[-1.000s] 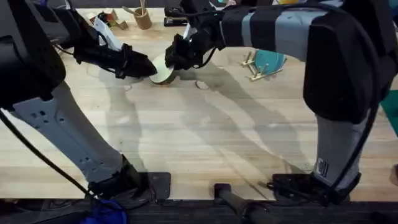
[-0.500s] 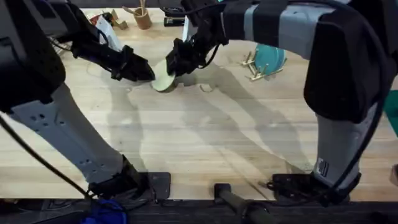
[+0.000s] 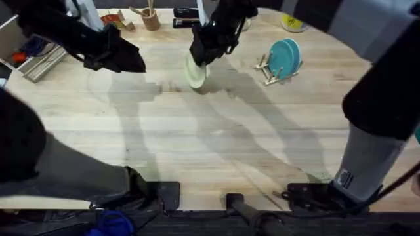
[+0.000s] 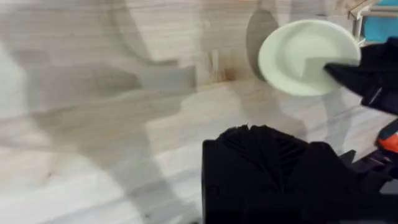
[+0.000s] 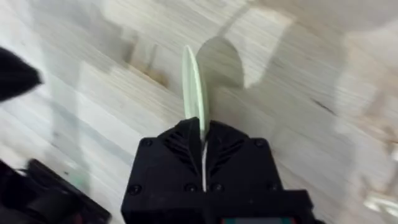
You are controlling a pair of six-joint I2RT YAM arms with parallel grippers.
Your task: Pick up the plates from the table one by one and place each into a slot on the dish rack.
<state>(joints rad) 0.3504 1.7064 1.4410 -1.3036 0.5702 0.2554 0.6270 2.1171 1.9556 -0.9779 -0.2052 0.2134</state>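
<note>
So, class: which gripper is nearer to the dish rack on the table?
The right. The right gripper, shut on the cream plate, hangs just left of the dish rack in the overhead view. The left gripper sits farther off, beyond that plate.

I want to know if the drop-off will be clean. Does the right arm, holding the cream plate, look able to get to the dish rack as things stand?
Probably yes. The right gripper is shut on the cream plate, lifted off the table. The dish rack stands off to its side with bare tabletop between, though teal plates already fill some slots.

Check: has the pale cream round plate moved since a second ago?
Yes. The pale cream round plate shifted right, toward the wooden dish rack, held in the right claw.
</note>
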